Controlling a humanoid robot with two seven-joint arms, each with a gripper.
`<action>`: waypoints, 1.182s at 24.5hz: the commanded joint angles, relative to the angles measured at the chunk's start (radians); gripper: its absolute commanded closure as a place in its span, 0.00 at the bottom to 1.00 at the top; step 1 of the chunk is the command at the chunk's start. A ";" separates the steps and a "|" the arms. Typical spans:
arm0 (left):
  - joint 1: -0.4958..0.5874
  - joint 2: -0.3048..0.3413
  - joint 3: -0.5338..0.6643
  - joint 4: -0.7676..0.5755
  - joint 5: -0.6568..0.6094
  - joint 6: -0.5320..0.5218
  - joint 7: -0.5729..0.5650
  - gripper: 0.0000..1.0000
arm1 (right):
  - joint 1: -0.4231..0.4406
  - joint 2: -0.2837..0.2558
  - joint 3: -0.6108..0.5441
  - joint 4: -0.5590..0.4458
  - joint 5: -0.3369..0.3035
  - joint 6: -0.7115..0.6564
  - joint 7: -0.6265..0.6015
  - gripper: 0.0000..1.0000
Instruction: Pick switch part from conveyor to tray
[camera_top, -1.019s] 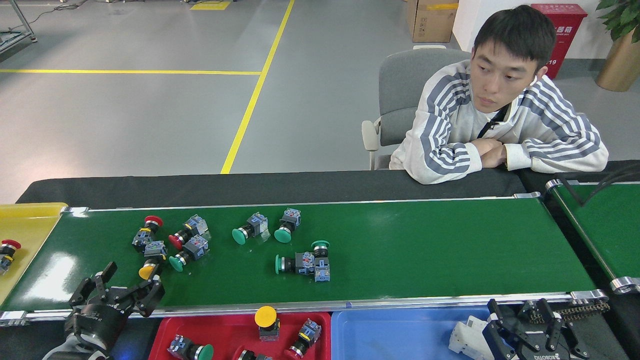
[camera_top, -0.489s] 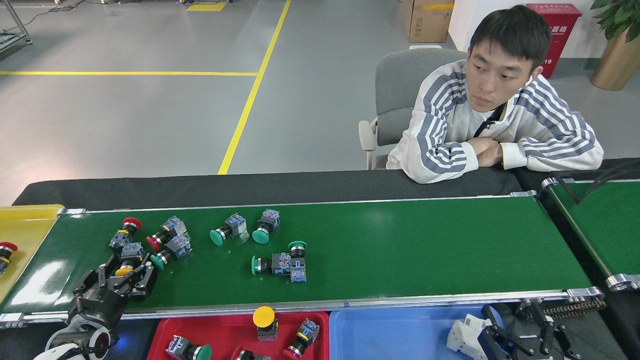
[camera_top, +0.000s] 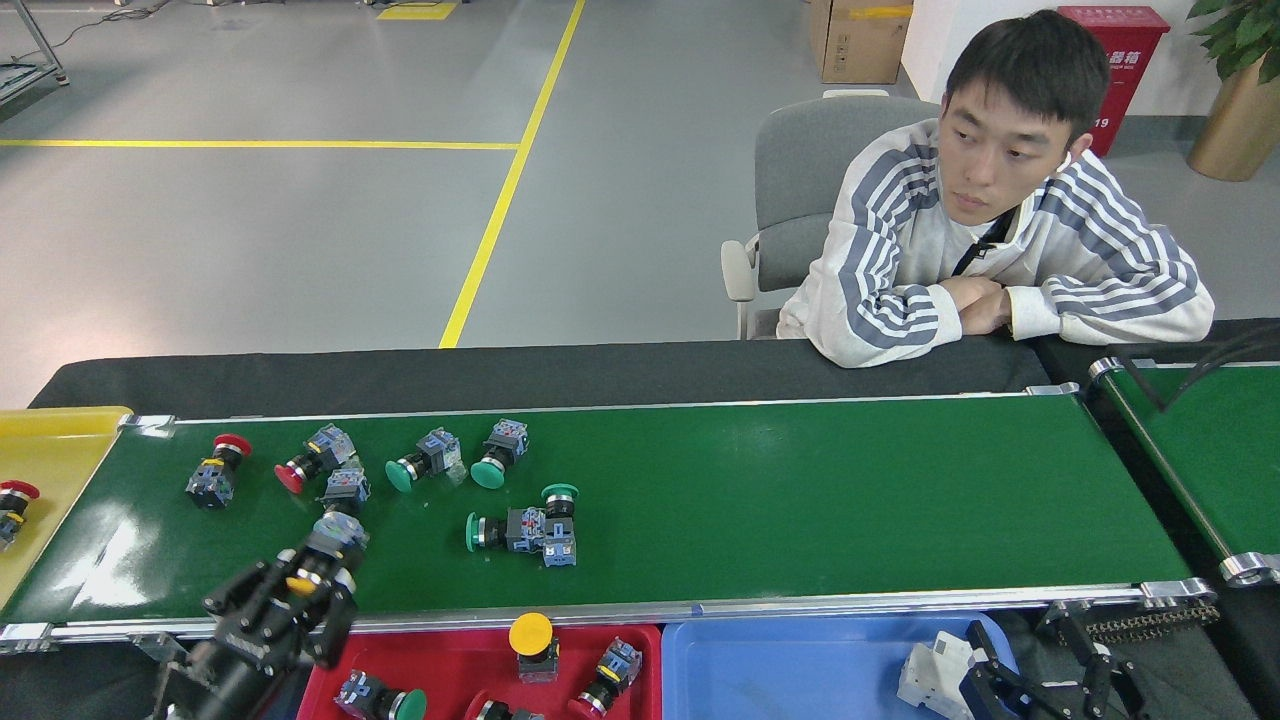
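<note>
Left gripper (camera_top: 312, 578): fingers closed round a yellow-capped switch (camera_top: 318, 560), over the near edge of the conveyor (camera_top: 850, 500).
Just beyond it: a blue-bodied switch (camera_top: 343, 489); farther out, a red switch (camera_top: 213, 470).
Beyond and to its right: a green pair (camera_top: 522, 527).
Just right of it, nearer the robot: red tray (camera_top: 440, 665), then blue tray (camera_top: 790, 670).
Right gripper (camera_top: 1045, 685): low at the frame's edge, fingers apart, empty.
Person (camera_top: 990, 250): seated behind the belt.
</note>
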 joint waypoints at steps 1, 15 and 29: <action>0.053 -0.008 -0.064 -0.082 -0.003 -0.022 -0.006 0.44 | -0.005 -0.006 -0.007 -0.027 -0.004 -0.002 -0.001 0.00; 0.047 -0.114 0.227 -0.060 -0.002 0.133 -0.002 0.00 | -0.012 -0.015 -0.025 -0.058 0.001 -0.005 -0.003 0.00; -0.193 0.111 0.315 0.363 0.000 0.150 0.006 0.00 | -0.011 -0.015 -0.028 -0.061 0.001 -0.063 -0.003 0.00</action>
